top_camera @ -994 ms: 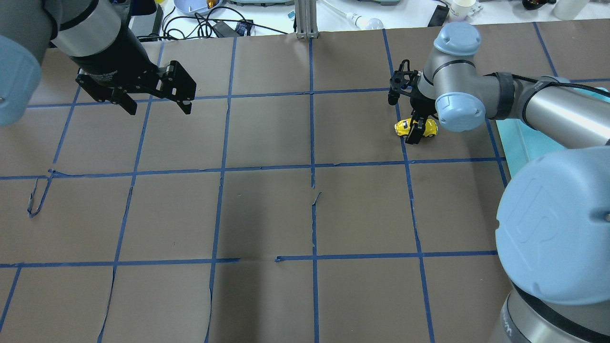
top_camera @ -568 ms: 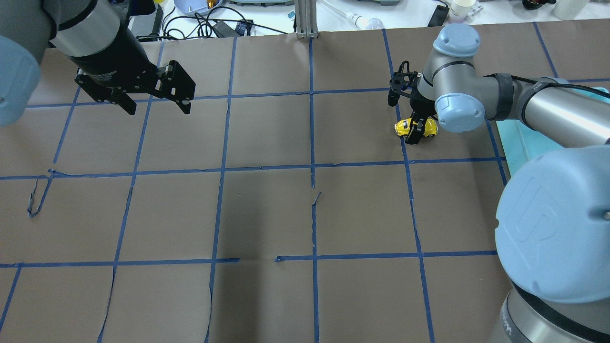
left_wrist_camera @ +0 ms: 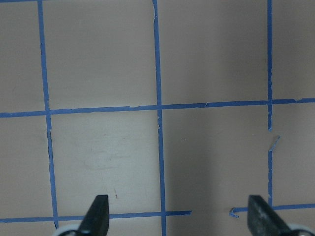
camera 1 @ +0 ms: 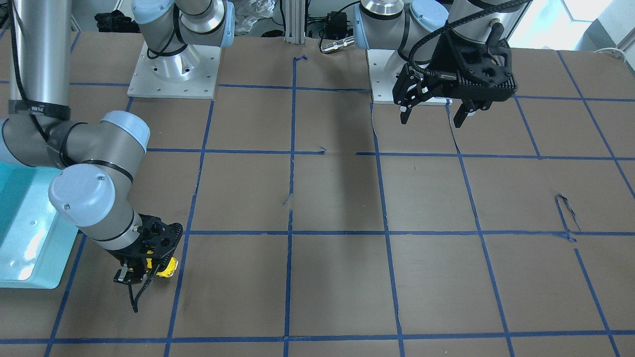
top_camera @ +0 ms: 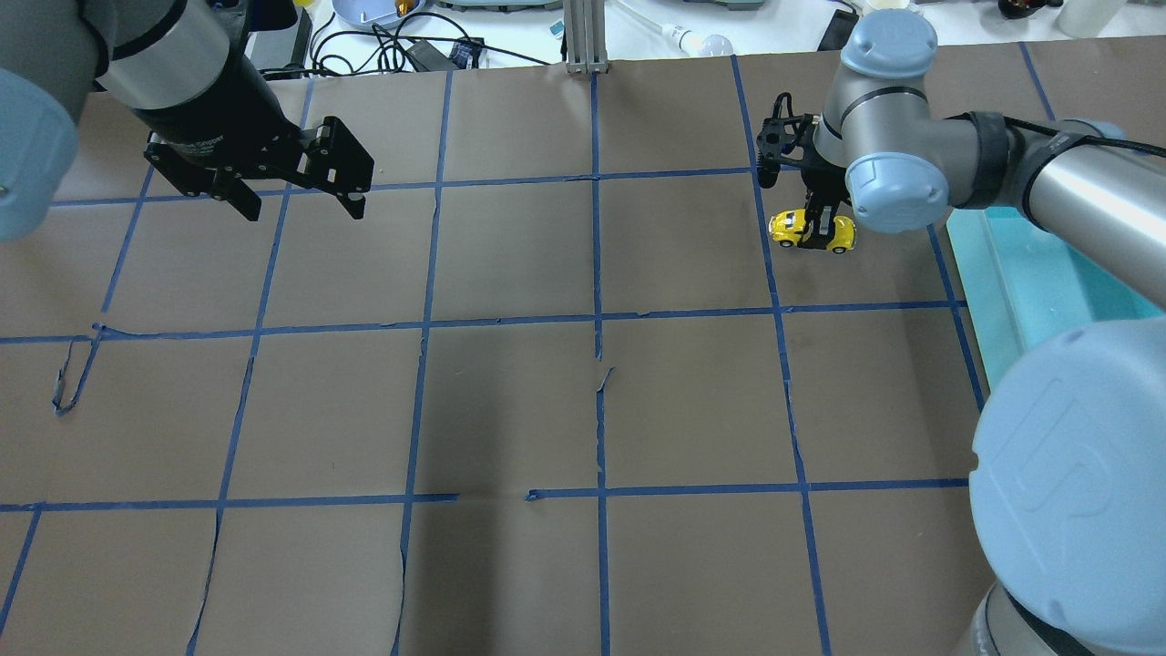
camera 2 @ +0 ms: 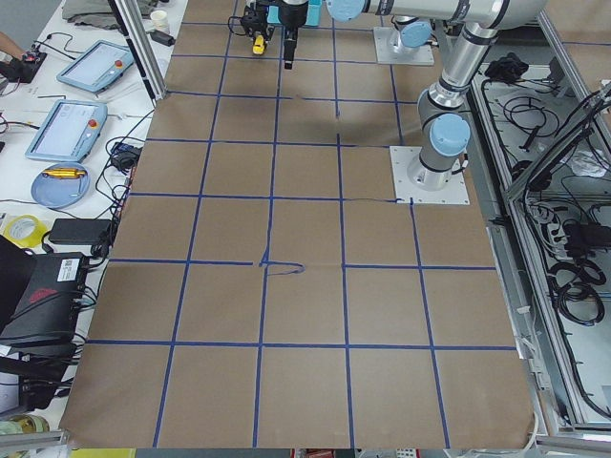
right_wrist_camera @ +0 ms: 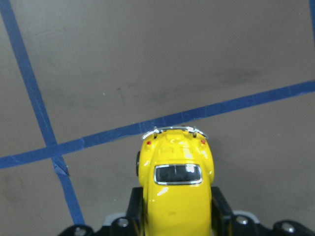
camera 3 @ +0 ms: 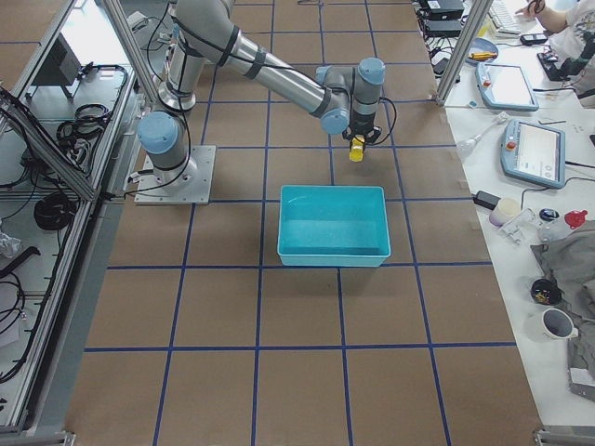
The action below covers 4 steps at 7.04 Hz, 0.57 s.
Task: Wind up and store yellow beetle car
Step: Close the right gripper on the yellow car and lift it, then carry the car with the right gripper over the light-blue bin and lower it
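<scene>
My right gripper (top_camera: pixel 824 228) is pinching the yellow beetle car (top_camera: pixel 813 231) by its two sides; in the right wrist view the black fingers (right_wrist_camera: pixel 135 209) press on the shiny yellow body, and the car's dark window and silver bumper face the camera. The car is near the far edge of the tabletop, toward its right end; I cannot tell if its wheels touch the paper. A teal bin (camera 3: pixel 333 258) sits by the right end of the tabletop, open side up, near the car but not touching it.

My left gripper (top_camera: pixel 302 210) hangs over the far left part of the tabletop with its fingers spread wide and nothing between them; the left wrist view shows only paper and tape under it.

The tabletop (top_camera: pixel 510 410) is covered in brown paper; blue tape lines (top_camera: pixel 598 273) cut it into big squares. The paper has small rips along some lines, and one bit of tape (top_camera: pixel 68 383) has curled loose near the left end.

Past the far edge there is a white bench with black cables (top_camera: pixel 383 46) and two flat control tablets (camera 3: pixel 519 153); behind the robot bases, more cables (camera 2: pixel 563 277) lie coiled on a metal frame.
</scene>
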Each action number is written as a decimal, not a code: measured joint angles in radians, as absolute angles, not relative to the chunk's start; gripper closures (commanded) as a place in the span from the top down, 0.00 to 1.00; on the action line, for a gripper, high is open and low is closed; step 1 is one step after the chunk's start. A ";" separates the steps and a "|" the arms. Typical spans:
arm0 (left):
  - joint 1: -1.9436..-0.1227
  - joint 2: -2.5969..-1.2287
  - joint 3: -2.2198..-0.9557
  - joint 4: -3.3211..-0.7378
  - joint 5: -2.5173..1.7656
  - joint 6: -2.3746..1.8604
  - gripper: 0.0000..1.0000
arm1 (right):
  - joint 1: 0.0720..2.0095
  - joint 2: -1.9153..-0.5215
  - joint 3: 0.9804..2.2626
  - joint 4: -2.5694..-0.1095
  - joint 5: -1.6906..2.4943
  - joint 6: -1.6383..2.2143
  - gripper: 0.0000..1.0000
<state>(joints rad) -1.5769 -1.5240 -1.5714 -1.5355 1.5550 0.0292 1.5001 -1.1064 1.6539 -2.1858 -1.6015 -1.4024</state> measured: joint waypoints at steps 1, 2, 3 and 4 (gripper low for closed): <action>-1.577 -1.524 -1.571 -1.536 1.555 0.029 1.00 | 1.489 -1.155 1.645 -2.163 -1.622 -1.406 0.00; -1.577 -1.524 -1.571 -1.535 1.555 0.029 1.00 | 1.457 -1.201 1.629 -2.109 -1.641 -1.412 0.00; -1.577 -1.525 -1.571 -1.536 1.555 0.029 1.00 | 1.404 -1.235 1.613 -2.049 -1.646 -1.421 0.00; -1.577 -1.525 -1.571 -1.536 1.555 0.029 1.00 | 1.343 -1.255 1.602 -2.013 -1.649 -1.458 0.00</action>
